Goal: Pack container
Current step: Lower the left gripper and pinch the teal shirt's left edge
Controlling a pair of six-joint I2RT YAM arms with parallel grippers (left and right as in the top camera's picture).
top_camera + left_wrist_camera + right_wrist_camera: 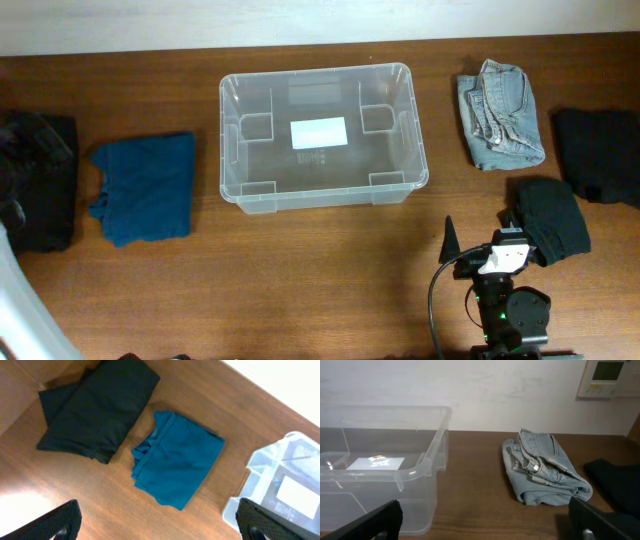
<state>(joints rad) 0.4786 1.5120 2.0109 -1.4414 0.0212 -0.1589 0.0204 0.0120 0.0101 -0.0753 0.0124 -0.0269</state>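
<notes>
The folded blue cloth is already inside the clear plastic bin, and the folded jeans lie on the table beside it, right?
Not quite: the overhead view shows the folded teal-blue cloth on the wooden table beside the clear plastic bin, not inside it. The folded light-blue denim jeans do lie on the table beside the bin.

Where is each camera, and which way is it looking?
Overhead: above the table, looking straight down at the clear bin; right arm shows.
Left wrist: up high, looking down at the teal garment; open left pincer shows.
Right wrist: low, facing the wall past the jeans; open right pincer shows.
Shared: all see the bin.
</notes>
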